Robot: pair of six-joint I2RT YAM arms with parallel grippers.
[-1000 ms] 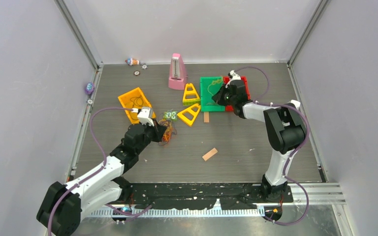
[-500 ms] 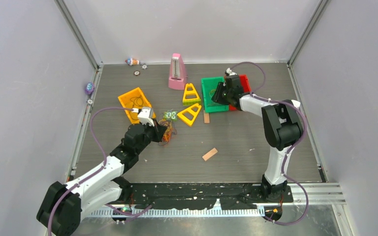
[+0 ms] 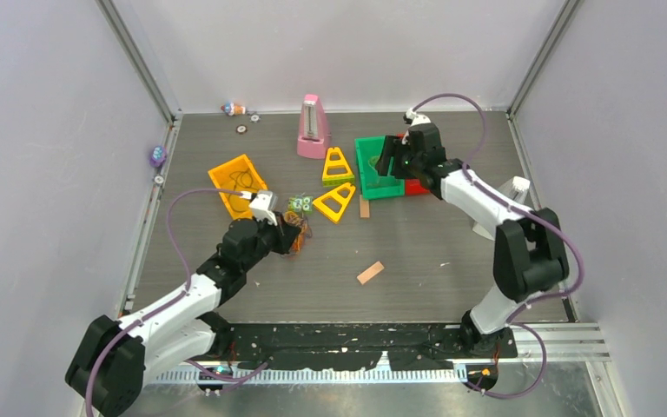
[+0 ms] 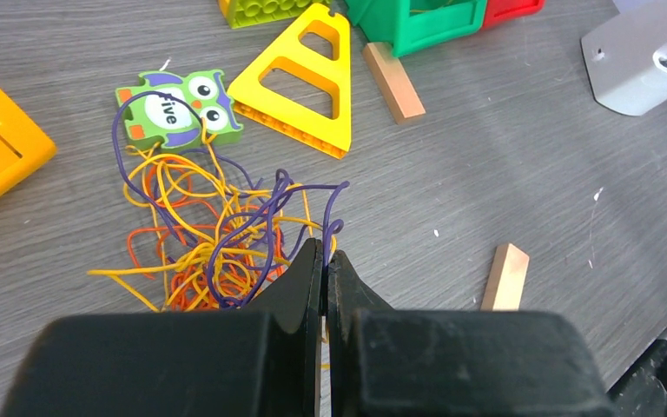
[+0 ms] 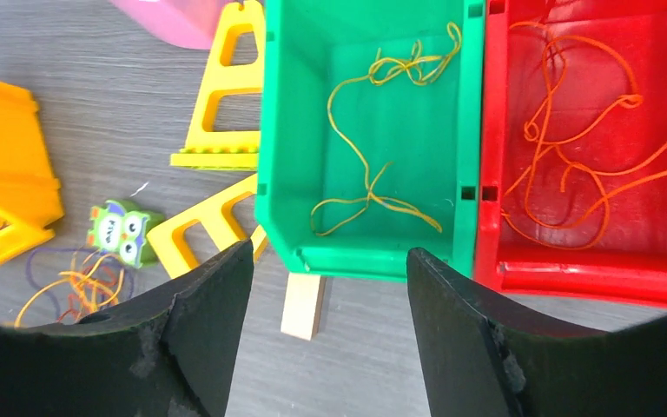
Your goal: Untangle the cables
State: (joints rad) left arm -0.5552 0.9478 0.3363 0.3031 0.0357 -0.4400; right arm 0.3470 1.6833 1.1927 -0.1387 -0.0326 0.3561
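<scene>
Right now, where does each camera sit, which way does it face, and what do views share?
Top external: high behind the bases, looking down on the table; left arm, right arm, left claw, right claw all show.
Left wrist: on the left arm, facing the tangle of cords; its shut claw pinches a purple cord.
Right wrist: above the green bin and red bin, looking down; its open claw frames the view.
Shared: all three show the tangle of cords and the owl tile.

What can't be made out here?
- Left wrist view: whether the shut left gripper pinches a strand of the tangled yellow, orange and purple cables; its fingertips hide it.
- Right wrist view: red plastic bin cut by the right edge.
- Top view: orange-yellow plastic bin, contents too small.
</scene>
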